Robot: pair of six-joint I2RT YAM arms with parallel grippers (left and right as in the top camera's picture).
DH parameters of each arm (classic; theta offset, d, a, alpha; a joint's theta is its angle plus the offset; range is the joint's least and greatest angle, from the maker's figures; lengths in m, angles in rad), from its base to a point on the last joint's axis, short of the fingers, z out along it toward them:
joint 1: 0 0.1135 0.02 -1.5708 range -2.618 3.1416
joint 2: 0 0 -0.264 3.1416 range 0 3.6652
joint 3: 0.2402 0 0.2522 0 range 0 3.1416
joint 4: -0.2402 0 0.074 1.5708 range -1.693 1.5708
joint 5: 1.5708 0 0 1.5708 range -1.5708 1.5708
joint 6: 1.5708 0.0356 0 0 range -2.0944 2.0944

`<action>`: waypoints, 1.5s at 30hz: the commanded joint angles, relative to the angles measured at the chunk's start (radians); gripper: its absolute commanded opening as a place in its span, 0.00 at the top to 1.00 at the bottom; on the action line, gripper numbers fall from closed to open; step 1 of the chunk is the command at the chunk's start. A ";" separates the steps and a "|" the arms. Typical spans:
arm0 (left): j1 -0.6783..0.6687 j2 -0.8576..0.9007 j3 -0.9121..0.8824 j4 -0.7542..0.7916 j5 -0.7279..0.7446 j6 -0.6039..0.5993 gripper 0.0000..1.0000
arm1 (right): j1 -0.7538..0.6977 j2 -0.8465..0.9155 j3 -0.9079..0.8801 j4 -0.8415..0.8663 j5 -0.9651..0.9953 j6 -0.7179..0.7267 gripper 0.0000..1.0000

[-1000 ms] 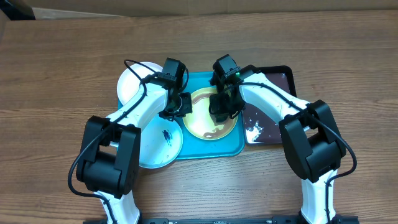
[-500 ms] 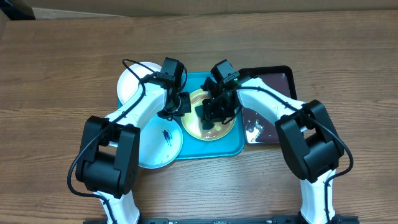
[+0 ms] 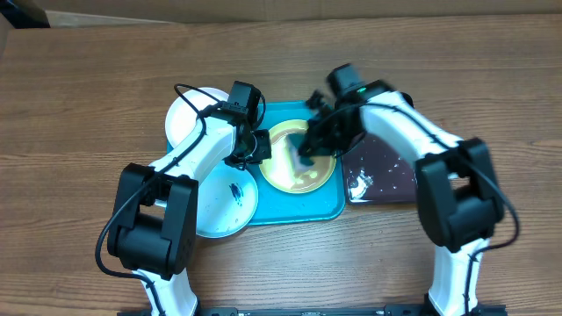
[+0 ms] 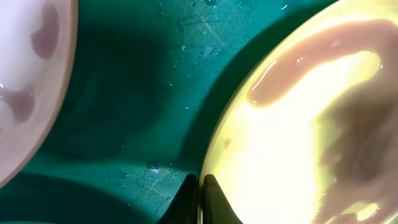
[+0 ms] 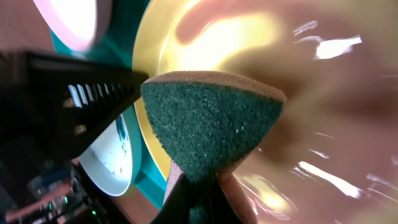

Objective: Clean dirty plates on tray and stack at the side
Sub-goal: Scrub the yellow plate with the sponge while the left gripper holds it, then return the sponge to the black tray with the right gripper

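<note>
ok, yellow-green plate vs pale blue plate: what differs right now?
Place: the yellow-green round plastic plate lies on the flat turquoise plastic tray; the pale blue round plastic plate lies at its left edge.
Dirt: yellow-green carries a wet brownish film; pale blue one small dark smear.
Handling: the left end effector pinches the yellow-green rim and the right end effector holds a green sponge above it; pale blue is held by neither.
Shared: both round, face up.

You're at a robot test bench, not a home kitchen: 2 white-and-black arms (image 3: 189, 156) rise from the near edge of a wood-grain table (image 3: 79, 114), a black cable (image 3: 187, 90) looping off one. Brown cardboard (image 3: 263, 10) lies along the far edge, and plastic plates (image 3: 285, 175) sit on and beside a blue tray (image 3: 325, 206).
</note>
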 commanded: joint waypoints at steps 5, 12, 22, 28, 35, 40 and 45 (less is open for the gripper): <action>-0.005 0.021 0.014 0.003 0.004 0.005 0.91 | -0.124 -0.198 0.047 -0.146 0.125 -0.068 0.96; -0.008 0.025 0.010 0.004 0.004 0.004 0.76 | -0.177 -0.213 0.028 -0.276 0.463 -0.064 0.96; -0.006 0.029 0.016 -0.006 -0.008 0.007 0.96 | -0.182 -0.213 -0.060 -0.201 0.675 -0.013 0.96; 0.020 -0.008 0.090 -0.071 -0.039 0.014 0.96 | -0.220 -0.213 -0.060 -0.198 0.672 -0.013 0.96; 0.053 -0.033 0.279 -0.196 -0.042 0.031 0.96 | -0.271 -0.213 -0.061 -0.221 0.584 -0.014 0.96; 0.051 -0.033 0.355 -0.221 -0.043 0.047 0.96 | -0.262 -0.210 -0.085 -0.210 0.579 -0.014 0.96; 0.047 -0.033 0.432 -0.240 -0.046 0.052 0.96 | -0.253 -0.210 -0.205 -0.124 0.520 -0.014 0.92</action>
